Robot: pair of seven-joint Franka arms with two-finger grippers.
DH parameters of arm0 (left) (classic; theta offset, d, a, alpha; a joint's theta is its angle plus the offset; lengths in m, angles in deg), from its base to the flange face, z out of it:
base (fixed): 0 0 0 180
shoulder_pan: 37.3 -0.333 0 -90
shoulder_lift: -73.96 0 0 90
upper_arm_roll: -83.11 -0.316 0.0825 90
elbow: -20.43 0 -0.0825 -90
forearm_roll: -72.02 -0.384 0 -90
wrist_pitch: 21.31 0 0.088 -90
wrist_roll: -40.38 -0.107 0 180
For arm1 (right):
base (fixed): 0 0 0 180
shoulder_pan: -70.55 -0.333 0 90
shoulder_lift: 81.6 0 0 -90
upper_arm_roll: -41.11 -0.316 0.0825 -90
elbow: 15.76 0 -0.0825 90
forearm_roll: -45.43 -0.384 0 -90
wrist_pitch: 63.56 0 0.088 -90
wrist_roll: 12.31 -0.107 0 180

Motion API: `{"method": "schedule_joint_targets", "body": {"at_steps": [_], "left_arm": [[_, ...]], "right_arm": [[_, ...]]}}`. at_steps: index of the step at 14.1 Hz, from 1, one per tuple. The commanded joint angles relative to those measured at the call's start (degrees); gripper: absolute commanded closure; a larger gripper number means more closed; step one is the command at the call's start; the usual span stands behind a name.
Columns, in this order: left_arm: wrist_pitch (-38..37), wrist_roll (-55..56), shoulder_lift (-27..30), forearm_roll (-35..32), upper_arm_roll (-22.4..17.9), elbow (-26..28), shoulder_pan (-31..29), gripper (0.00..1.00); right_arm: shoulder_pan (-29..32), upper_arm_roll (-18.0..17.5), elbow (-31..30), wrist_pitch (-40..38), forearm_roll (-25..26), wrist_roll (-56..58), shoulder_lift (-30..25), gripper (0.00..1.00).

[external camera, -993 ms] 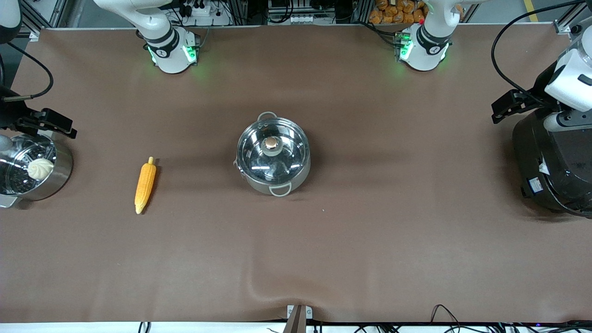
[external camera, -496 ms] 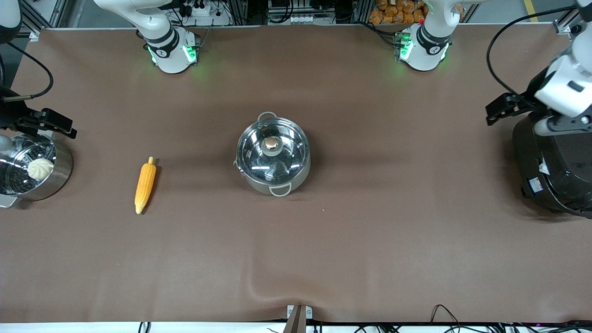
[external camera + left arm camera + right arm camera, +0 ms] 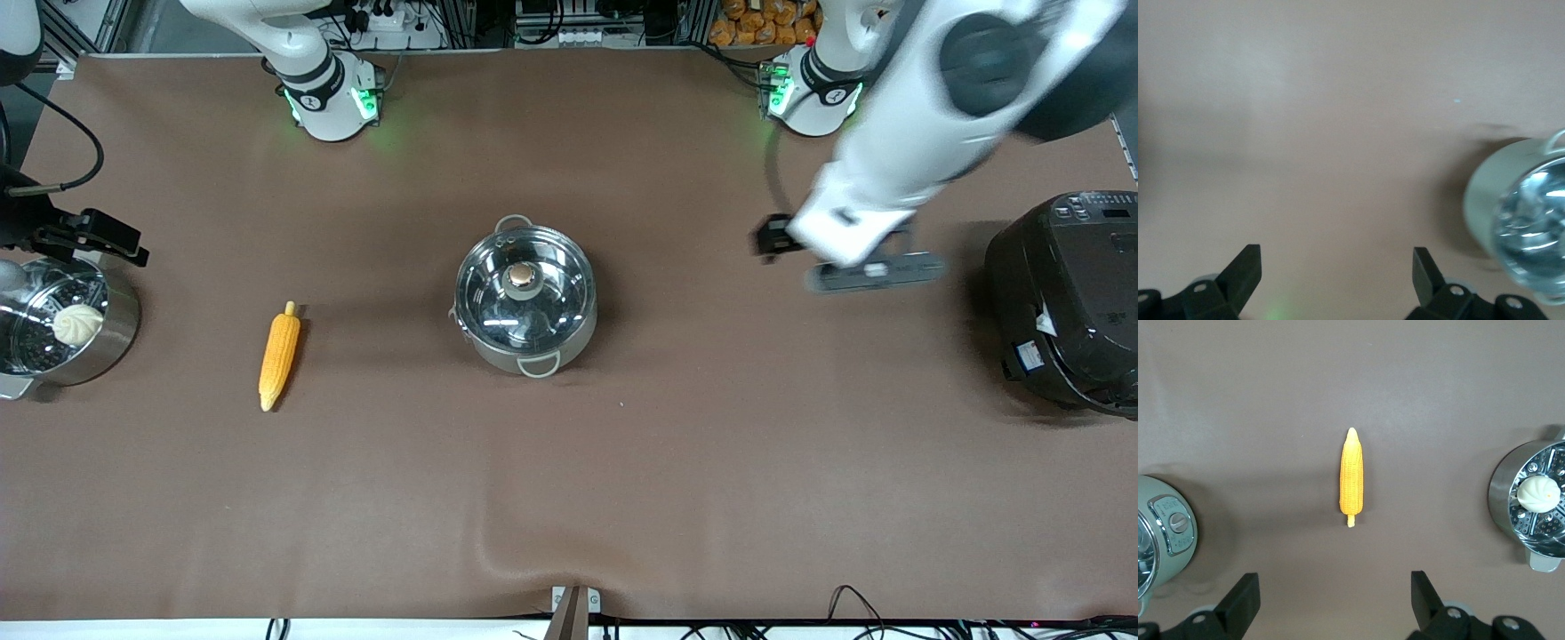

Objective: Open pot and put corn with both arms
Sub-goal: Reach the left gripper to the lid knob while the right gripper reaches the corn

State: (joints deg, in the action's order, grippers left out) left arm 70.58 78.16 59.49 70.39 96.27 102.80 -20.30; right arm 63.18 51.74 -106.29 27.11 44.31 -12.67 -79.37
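Front view: round pale green pot [image 3: 524, 302] near the middle of the brown worktop [image 3: 569, 498], clear glass lid [image 3: 523, 289] seated on it, tan knob [image 3: 521, 278] at the lid's centre, one small loop handle pointing toward the robots' bases and one toward the front camera. Yellow-orange tapered corn cob [image 3: 279, 356] flat on the worktop, well apart from the pot, toward the right arm's end, lengthwise with its pointed tip nearer the front camera. Steel steamer basket [image 3: 120, 324] with a perforated insert at that same end, white bun [image 3: 77, 324] inside it. Large black rice cooker [image 3: 1062, 302] at the left arm's end.

Left claw [image 3: 867, 267] in the air over bare worktop between the pot and the rice cooker, blurred in the front view. Left wrist view: two black fingers [image 3: 1238, 283] spread wide apart, nothing between them, pot with its lid at the frame's edge.

Right claw [image 3: 89, 233] at the right arm's end of the worktop, over the rim of the steamer basket as seen from the front camera. Right wrist view: black fingers [image 3: 1238, 603] likewise parted and empty, corn cob centred on the worktop, steamer basket with bun at one edge, part of the pot at the other edge of the frame.
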Motion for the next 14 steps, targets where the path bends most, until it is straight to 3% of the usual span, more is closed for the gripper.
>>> {"method": "schedule_joint_targets", "body": {"at_steps": [1,5,11,14], "left_arm": [[1.35,9.99,-7.93,0.83,-0.24,-8.01,6.17,0.00],[11.71,28.43,-15.83,0.75,-0.67,-10.38,17.07,0.00],[18.40,39.36,-23.76,0.66,-1.11,-13.91,22.63,0.00],[21.05,41.58,-24.65,0.74,-4.88,-13.91,26.67,0.00]], "right_arm": [[0.25,-0.09,1.23,-0.85,0.41,0.01,1.19,0.00],[0.52,-0.09,1.06,1.77,-0.29,0.19,5.84,0.00],[0.08,-0.17,-0.09,12.06,-0.29,0.45,14.90,0.00],[-0.62,-0.35,-8.05,23.54,-0.29,0.54,15.79,0.00]]}}
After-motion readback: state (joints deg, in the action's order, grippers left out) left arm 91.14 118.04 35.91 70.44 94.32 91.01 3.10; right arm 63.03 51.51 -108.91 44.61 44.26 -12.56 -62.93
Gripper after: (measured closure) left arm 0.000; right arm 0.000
